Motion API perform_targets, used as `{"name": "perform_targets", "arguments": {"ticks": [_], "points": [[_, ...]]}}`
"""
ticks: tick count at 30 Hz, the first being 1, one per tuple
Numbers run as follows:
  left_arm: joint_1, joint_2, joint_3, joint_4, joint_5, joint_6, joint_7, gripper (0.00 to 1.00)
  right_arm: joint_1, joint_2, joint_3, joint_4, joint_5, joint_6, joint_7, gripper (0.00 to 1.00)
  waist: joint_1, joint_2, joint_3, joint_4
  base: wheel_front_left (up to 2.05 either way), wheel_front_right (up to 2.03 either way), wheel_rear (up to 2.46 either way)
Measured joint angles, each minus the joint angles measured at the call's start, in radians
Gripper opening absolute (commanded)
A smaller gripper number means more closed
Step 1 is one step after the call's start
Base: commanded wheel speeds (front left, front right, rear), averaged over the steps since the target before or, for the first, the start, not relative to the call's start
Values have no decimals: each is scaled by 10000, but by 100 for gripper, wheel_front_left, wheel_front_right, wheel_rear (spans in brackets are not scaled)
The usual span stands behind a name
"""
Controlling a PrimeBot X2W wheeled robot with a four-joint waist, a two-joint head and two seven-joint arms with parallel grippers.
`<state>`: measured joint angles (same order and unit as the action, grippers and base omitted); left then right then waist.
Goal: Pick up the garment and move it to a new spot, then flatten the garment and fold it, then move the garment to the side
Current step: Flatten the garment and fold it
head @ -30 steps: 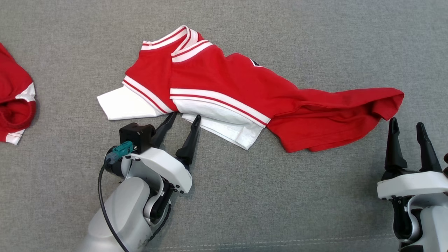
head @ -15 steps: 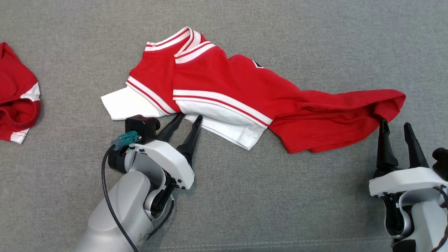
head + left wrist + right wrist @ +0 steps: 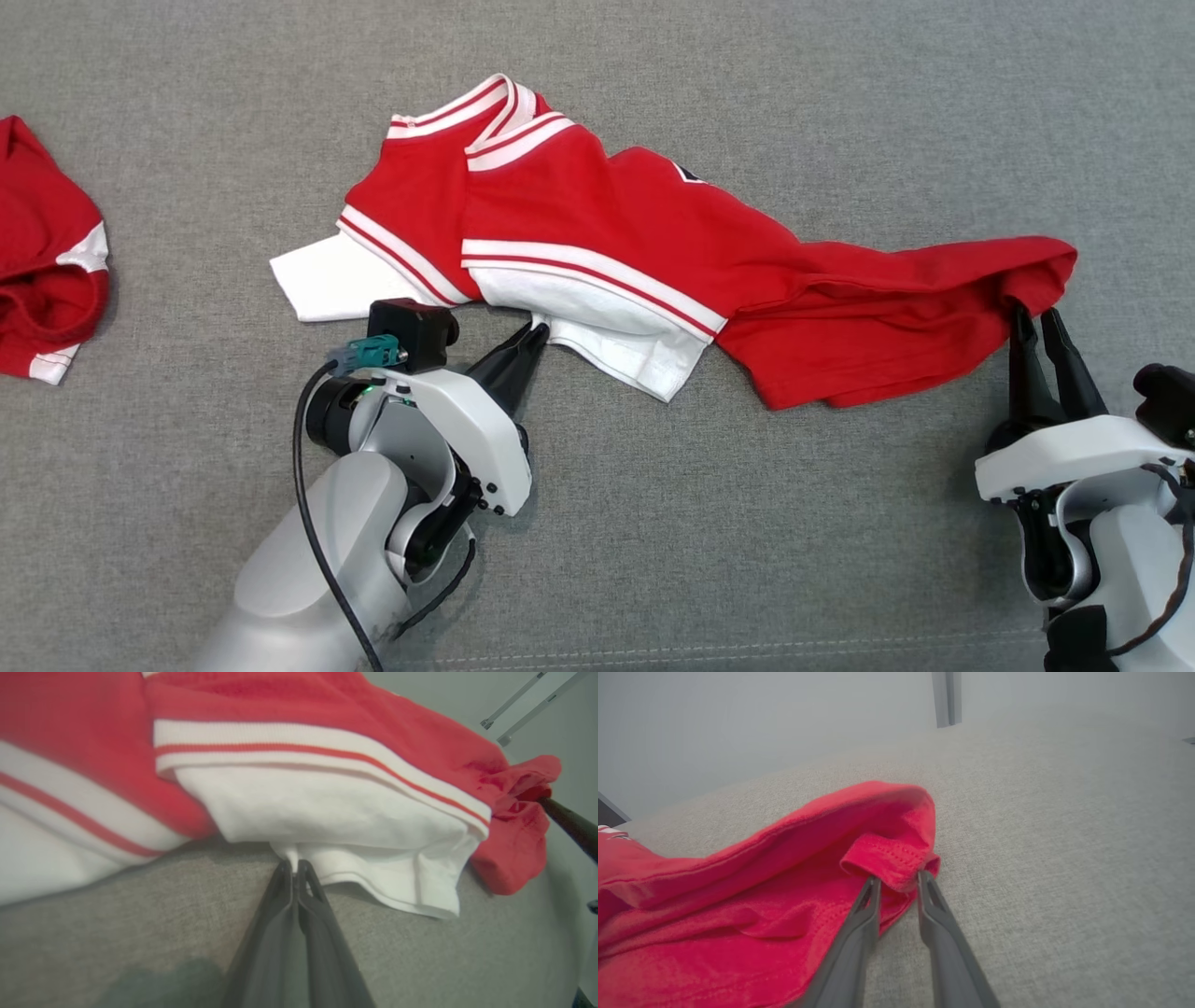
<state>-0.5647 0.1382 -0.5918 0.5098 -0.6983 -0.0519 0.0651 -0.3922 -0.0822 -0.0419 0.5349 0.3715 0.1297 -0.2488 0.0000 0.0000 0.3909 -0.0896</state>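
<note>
- Because the grey cloth surface [image 3: 653, 523] is wide and bare around the work, there is room to lift, carry and spread a shirt on it.
- The garment [image 3: 616, 224], a red jersey with white sleeves and striped trim, lies crumpled across the middle of the surface. Its collar is to the far side and its red body trails off toward the robot's right. It is neither flattened nor folded, so I judge the task to be at its first step, the pick-up.
- A second red garment [image 3: 42, 252] sits bunched at the left edge, well apart from the first and out of the way.
- The left gripper [image 3: 534, 338] reaches in low at the near white edge. The left wrist view shows its fingers pressed together, with a small nub of white cloth pinched at the tips. A grip this close to the edge lets the sleeve end rise without dragging the whole bundle.
- The right gripper [image 3: 1036, 317] is at the far right corner of the red body. In the right wrist view its fingers [image 3: 866, 914] stand a little apart, with the rolled hem between the tips. Whether they bite firmly I cannot tell.
- Holding opposite ends this way should let the shirt hang stretched between the two arms when raised.
</note>
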Motion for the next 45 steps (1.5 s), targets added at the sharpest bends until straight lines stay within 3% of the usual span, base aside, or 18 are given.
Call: {"name": "perform_targets", "arguments": {"ticks": [1, 7, 12, 21, 24, 27, 30, 33, 35, 38, 41, 45], "points": [[-22, 58, -29, -113, -4, 4, 144, 0, -90, -113, 105, 35, 36, 0, 0, 0, 0, 0, -9, -31, 0, 0, 0], [-59, 159, -40, -479, -12, 90, 209, 0, -153, -171, 113, -113, 138, 0, 2, 0, -1, 0, -15, -135, 0, 0, 0], [303, 433, 0, -1570, -86, 253, 48, 0, 701, -142, -324, -1712, 86, 0, -10, 0, 0, 0, -95, -112, 0, 0, 0], [3179, 1628, 719, -5871, -546, 1394, -35, 0, 4073, 242, -1448, -6142, -320, 0, -17, 0, 0, 0, -45, 80, 0, 0, 0], [3813, 2069, 995, -7417, -627, 1772, 192, 0, 4881, 270, -1628, -7087, -395, 0, 96, 0, -1, 0, 36, 145, 0, 0, 0], [3936, 2708, 1306, -8395, -692, 1881, 696, 0, 4976, 228, -1499, -7522, -136, 0, 798, 0, 0, 0, 251, 203, 0, 0, 0], [2639, 3243, 1538, -7919, -1183, 1306, 1776, 0, 3183, -633, -635, -6938, 169, -4, 1791, 0, 0, 0, 511, 268, 0, 0, 0], [-476, 3103, 1747, -5879, -2117, 665, 3154, 0, -1053, -1779, 623, -5129, 334, -4, 2598, 0, 0, -1, 678, 196, 0, 0, 0], [-2972, 2734, 2088, -4025, -2322, 602, 3540, 0, -4071, -2261, 1386, -3758, 280, 0, 2642, 0, 0, 0, 635, 102, 0, 0, 0], [-6468, 2376, 2558, -1996, -1967, 408, 3049, 0, -7778, -2558, 2128, -2184, -552, 12, 2059, 0, 0, 0, 438, -46, 0, 0, 0], [-9170, 2261, 2673, -922, -1241, -50, 2211, 0, -10388, -2663, 2481, -1187, -1327, 12, 997, 0, 0, 0, 236, -162, 0, 0, 0], [-10260, 2345, 2761, -671, -786, -422, 1116, 0, -11091, -3127, 3685, -679, -1129, 10, 644, 0, 0, 0, 243, -46, 0, 0, 0]]}}
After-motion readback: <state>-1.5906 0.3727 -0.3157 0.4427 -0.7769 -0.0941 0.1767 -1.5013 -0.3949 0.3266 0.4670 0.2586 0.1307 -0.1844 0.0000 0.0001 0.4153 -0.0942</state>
